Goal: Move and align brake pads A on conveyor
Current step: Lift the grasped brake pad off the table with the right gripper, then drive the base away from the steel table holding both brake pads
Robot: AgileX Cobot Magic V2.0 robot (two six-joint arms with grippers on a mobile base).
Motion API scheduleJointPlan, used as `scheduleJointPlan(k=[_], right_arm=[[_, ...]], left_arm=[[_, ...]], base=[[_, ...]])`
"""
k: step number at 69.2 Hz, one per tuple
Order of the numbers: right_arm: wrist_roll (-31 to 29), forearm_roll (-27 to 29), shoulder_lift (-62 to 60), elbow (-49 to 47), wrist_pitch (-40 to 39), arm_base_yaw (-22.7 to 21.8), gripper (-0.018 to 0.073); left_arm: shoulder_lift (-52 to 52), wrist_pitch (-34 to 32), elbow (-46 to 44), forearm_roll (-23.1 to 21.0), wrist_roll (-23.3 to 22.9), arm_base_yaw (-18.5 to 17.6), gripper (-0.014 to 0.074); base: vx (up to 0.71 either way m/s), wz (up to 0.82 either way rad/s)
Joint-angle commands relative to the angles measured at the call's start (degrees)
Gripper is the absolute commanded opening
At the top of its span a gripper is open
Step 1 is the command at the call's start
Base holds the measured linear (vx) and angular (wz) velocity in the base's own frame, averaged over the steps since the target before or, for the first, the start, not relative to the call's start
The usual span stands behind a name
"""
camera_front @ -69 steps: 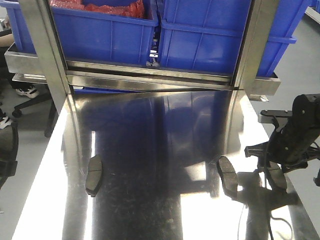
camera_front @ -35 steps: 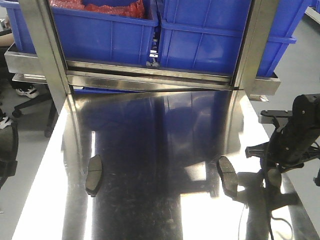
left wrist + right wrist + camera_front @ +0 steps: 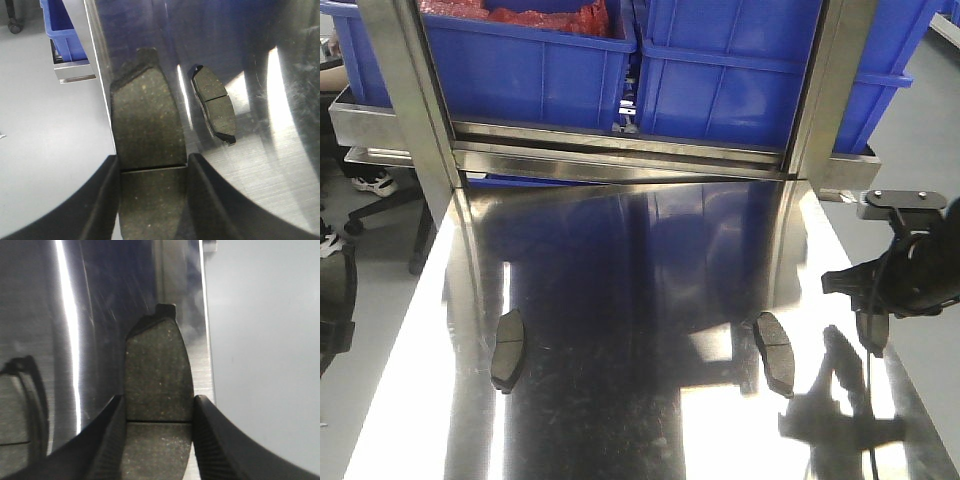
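The left gripper (image 3: 152, 167) is closed on one pad (image 3: 145, 115), pinching its long edges at the groove. The right gripper (image 3: 157, 407) pinches another pad (image 3: 157, 352) likewise. A left pad (image 3: 507, 350) and a right pad (image 3: 773, 352) lie on the steel conveyor (image 3: 620, 430). The pads are probably stiff, dense and gritty.

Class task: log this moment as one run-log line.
left claw shut on pad | right claw shut on second pad | two loose pads flat on steel conveyor
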Motion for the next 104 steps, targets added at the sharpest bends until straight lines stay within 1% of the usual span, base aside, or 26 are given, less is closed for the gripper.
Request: scheduleJointPlan(k=[1, 19, 29, 46, 62, 104], right_arm=[[-0.45, -0.42, -7.19, 2.72, -8.29, -0.11, 0.0112], [-0.45, -0.55, -21.47, 12.06, -13.97, -0.11, 0.0112], [-0.45, -1.45, -29.25, 15.54, -17.21, -0.11, 0.0112], [-0.45, -1.91, -38.59, 16.17, -15.04, -0.11, 0.0112], [-0.45, -1.91, -41.53, 16.17, -15.03, -0.11, 0.0112], [-0.45, -1.91, -41.60, 16.17, -15.03, -0.11, 0.0112]], left_arm=[[-0.77, -4.17, -1.55, -0.67, -0.04, -0.23, 0.0163], [-0.77, -4.17, -1.55, -0.67, -0.04, -0.23, 0.0163], [-0.77, -4.17, -1.55, -0.67, -0.04, -0.23, 0.0163], [-0.77, -4.17, -1.55, -0.67, -0.04, -0.23, 0.0163], [-0.77, -4.17, -1.55, -0.67, -0.04, -0.23, 0.0163], [-0.77, -4.17, -1.55, -0.67, -0.04, -0.23, 0.0163]], base=[[0.00, 0.00], [0.00, 0.00], [0.00, 0.00], [0.00, 0.00], [0.00, 0.00], [0.00, 0.00]])
